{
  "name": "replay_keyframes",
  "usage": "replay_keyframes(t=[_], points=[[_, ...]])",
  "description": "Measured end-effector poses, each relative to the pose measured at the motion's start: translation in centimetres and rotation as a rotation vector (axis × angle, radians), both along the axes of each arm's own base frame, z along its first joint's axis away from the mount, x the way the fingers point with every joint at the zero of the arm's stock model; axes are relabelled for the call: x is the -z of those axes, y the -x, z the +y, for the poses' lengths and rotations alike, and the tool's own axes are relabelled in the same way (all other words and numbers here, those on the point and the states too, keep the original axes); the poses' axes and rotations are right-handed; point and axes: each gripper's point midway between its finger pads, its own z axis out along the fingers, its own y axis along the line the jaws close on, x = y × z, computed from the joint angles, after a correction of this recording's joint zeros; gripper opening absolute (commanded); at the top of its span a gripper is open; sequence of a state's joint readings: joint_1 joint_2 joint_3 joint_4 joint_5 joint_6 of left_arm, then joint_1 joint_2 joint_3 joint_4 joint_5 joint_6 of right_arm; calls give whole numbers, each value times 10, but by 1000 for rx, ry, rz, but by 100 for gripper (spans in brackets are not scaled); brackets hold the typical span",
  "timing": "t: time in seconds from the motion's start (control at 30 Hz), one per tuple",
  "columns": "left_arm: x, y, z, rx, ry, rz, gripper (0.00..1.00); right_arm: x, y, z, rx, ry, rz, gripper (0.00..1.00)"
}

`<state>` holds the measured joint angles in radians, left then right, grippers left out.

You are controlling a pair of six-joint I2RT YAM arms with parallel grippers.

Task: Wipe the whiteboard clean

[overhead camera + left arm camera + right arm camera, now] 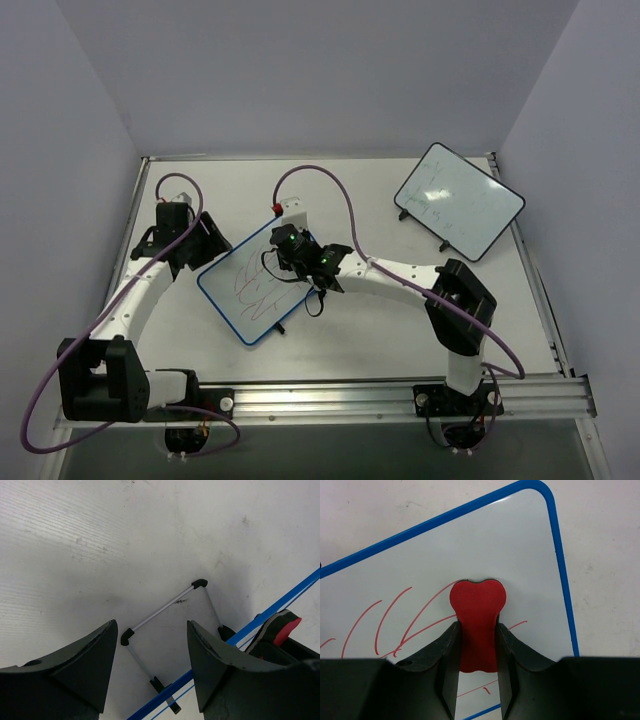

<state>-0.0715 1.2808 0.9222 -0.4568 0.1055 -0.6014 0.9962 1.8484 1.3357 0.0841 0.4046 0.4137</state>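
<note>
Pinching a red eraser (477,602), the right tool (477,627) holds it over the whiteboard (250,300), at the face's right part, just beside the red scribbles (395,620). The whiteboard stands tilted on the table (380,340), propped on its wire stand (165,607). The left tool (150,625) sits at the whiteboard's left edge, open around the blue frame that runs between its fingers. A black-framed board (460,200) lies well apart, beyond the whiteboard's far right.
</note>
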Motion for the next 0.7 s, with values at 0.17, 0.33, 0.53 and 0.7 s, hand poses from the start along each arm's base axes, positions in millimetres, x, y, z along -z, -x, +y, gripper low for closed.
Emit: replay_keyframes(t=[0.17,0.33,0.53,0.7], points=[[-2,1,-3,11,-3,-8,66,4,2,6,-9,5,-4,7],[-3,0,-5,17,-4,-13,66,2,12,16,-36,-2,-9,7],[-3,0,-6,21,-12,-18,66,1,31,32,-85,-7,-10,7],[-4,0,-6,21,-16,-21,66,3,35,36,-97,-4,-5,7]])
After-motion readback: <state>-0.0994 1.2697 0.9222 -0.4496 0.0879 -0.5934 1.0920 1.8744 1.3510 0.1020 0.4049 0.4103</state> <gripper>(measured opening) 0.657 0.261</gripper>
